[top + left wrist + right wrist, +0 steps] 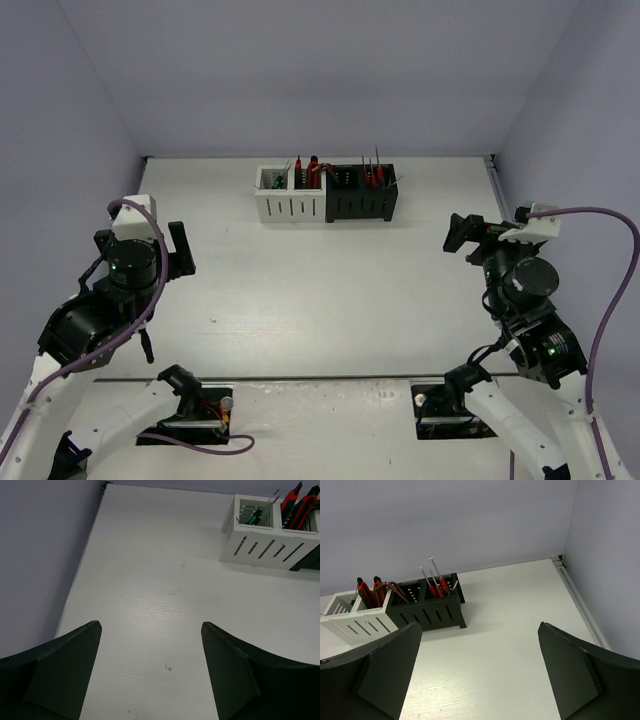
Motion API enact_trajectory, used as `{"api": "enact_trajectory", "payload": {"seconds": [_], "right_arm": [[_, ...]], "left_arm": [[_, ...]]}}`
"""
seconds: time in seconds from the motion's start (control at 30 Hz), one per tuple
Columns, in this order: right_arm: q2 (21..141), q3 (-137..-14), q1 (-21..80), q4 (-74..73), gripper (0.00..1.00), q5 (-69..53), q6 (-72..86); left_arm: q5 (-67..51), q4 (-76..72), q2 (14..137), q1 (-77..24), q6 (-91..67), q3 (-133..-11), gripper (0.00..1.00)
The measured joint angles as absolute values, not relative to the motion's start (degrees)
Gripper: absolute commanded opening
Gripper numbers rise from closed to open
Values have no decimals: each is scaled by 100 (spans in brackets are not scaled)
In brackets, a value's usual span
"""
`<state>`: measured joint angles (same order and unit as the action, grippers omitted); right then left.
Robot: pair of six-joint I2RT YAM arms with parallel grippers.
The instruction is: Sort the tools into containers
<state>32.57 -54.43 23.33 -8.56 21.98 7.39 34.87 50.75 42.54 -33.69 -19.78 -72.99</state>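
Left tool (pixel 150 625) and right tool (pixel 480 625) gape, empty. All tools (pixel 315 172) stand on end in the white container (pixel 288 207) and black container (pixel 360 207) at the counter's (pixel 300 290) 12 o'clock: 2 o'clock from the left tool, 10 from the right. Neither arm looks clearly nearer.

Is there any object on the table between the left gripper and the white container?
Nothing visible does. Between the open left gripper and the white container there is only bare table. The black container stands beside the white one, on the side away from this gripper, outside the path.
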Motion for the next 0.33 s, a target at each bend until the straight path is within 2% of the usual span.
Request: {"api": "enact_trajectory", "payload": {"seconds": [0.33], "right_arm": [[3311,-5489,2333,-867,100,2139,753]], "left_arm": [[3343,5075,4277,-3367,-2071,-7294,78]]}}
